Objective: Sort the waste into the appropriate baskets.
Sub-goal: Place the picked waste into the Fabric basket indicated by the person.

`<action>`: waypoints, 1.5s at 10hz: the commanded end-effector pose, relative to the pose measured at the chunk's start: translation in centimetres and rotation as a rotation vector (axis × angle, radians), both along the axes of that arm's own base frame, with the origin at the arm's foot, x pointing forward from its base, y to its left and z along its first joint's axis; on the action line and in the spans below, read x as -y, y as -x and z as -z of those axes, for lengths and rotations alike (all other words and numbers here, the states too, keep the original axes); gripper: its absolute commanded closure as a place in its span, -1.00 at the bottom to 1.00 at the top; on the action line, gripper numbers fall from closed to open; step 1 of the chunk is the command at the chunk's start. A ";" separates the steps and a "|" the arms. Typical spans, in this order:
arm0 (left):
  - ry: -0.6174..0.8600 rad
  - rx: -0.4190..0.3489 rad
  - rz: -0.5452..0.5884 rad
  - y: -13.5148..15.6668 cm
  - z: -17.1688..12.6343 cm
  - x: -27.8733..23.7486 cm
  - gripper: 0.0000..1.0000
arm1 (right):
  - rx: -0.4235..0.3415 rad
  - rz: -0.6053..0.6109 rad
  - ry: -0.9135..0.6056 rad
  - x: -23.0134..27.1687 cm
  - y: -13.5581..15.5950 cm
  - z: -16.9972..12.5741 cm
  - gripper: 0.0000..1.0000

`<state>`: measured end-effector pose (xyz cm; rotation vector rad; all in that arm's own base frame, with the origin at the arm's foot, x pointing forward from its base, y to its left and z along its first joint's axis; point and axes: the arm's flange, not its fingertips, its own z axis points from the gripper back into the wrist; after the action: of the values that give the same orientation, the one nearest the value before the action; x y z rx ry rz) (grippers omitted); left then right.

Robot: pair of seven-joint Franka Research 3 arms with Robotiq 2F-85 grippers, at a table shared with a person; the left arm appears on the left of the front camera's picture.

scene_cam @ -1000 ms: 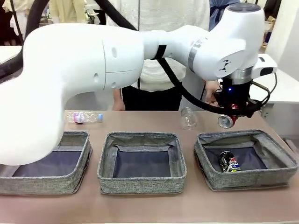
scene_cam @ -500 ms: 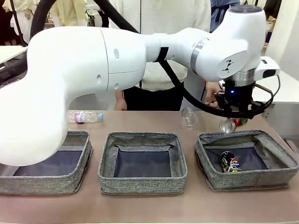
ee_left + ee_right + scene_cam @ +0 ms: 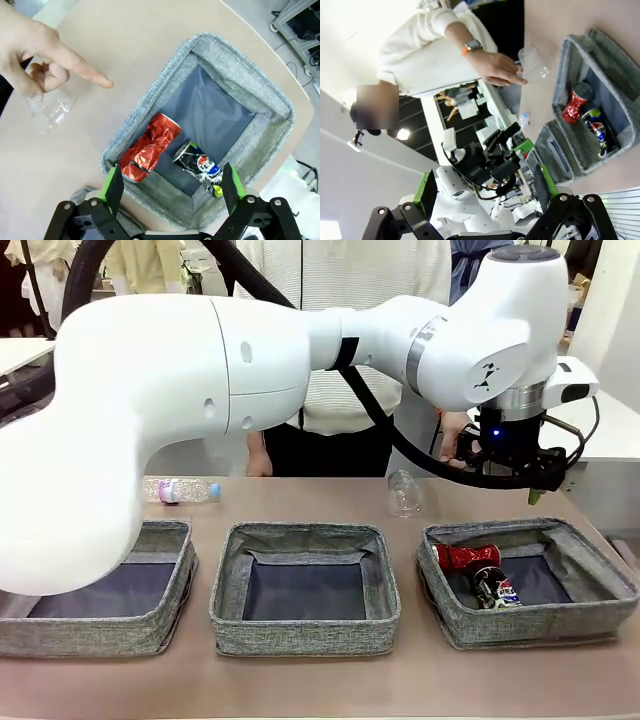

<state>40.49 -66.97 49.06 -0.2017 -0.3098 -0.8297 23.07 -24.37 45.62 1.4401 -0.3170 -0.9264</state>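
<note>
Since the left arm is the biggest thing going, start there: it reaches clear across to the right bin. Its gripper hangs over that bin, jaws spread wide with nothing in them. The right gripper is spread and empty too. The middle bin and left bin look bare inside.

A person's hand points at the table beside the right bin, close to the clear container. The bottle lies on the table behind the left bin. The red can lies in the right bin, right next to the Pepsi can.

So I'd say both cans are sorted and the drop is done. Next is probably the container, going by that finger. That means lifting clear of the bin wall, swinging over, and pinching gently, since thin plastic will likely buckle.
</note>
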 end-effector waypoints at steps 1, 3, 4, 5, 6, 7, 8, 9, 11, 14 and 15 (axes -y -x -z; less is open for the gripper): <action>0.004 -0.029 0.006 -0.8 -1.3 0.1 -1.00 | 0.012 -0.002 0.008 0.0 0.3 -0.1 -1.00; 0.008 -0.073 0.013 -1.0 -4.2 -3.3 -1.00 | 0.000 0.000 0.000 0.0 0.0 0.0 -1.00; 0.033 -0.119 0.028 -1.0 -6.8 -8.0 -1.00 | -0.017 -0.066 0.022 -1.2 -1.3 0.1 -1.00; 0.036 -0.123 -0.019 -0.6 -8.8 -14.3 -1.00 | -0.011 -0.161 0.029 -3.1 -3.4 0.0 -1.00; 0.007 -0.169 -0.107 0.2 -9.9 -20.9 -1.00 | -0.013 -0.254 0.047 -5.8 -6.0 -0.3 -1.00; 0.063 -0.201 -0.207 1.2 -10.3 -28.5 -1.00 | 0.007 -0.375 0.076 -9.8 -9.0 -0.8 -1.00; 0.143 -0.229 -0.318 2.2 -10.4 -35.0 -1.00 | 0.020 -0.457 0.115 -13.7 -11.3 -1.3 -1.00; 0.218 -0.255 -0.411 3.6 -10.3 -40.8 -1.00 | 0.051 -0.550 0.126 -17.7 -12.8 -1.7 -1.00; 0.502 -0.293 -0.521 6.9 -8.8 -50.6 -1.00 | 0.076 -0.714 0.118 -24.3 -14.4 -1.5 -1.00; 0.895 -0.525 -0.616 11.7 -3.3 -62.7 -1.00 | 0.027 -0.836 0.019 -28.7 -16.2 -0.7 -1.00; 0.959 -0.642 -0.621 13.3 -1.4 -65.3 -1.00 | 0.008 -0.817 -0.017 -28.0 -16.7 -0.9 -1.00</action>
<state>33.49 -9.02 57.01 -1.0263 -0.1973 0.0268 38.75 5.11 45.76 1.3420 0.2627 -0.2356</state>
